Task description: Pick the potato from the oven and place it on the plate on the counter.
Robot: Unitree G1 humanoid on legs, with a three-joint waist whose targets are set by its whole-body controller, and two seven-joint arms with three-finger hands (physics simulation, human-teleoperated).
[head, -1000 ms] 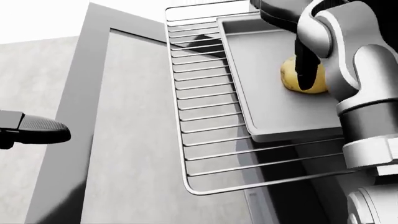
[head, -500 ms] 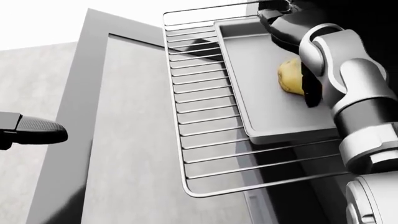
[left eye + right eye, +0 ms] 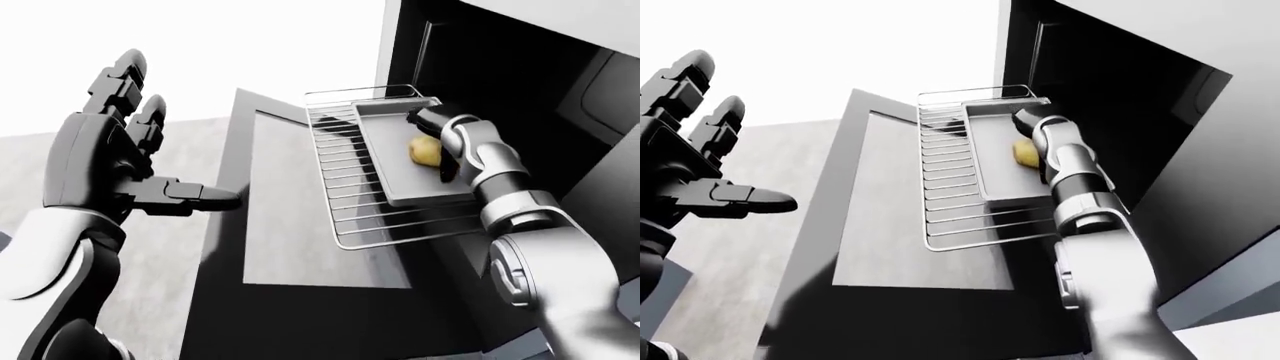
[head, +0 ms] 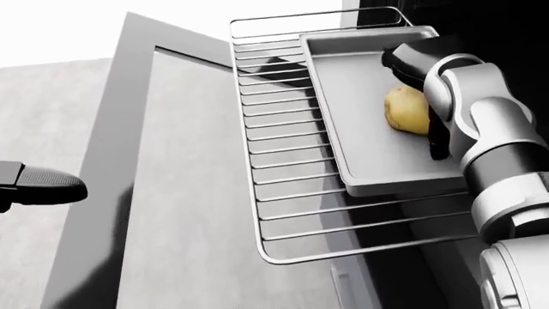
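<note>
Potato (image 4: 406, 109): A small yellow lump. It lies on the grey baking tray (image 4: 365, 138), near the tray's right edge in the head view.
How it will handle: It looks hard and firm, light enough for one hand, and will not squash or break. It is round and smooth, so it may roll or slip. I would hold it across its fat middle, with fingers on both sides.
Right hand (image 4: 427, 96): It curls round the right side of the potato. I cannot tell if the fingers press on it.
Tray: It sits on the pulled-out wire rack (image 4: 288, 161), over the open oven door (image 3: 300, 217).
Left hand (image 3: 115, 161): Fingers spread wide, holding nothing, well away from the oven.
Plate: Not in any view.
</note>
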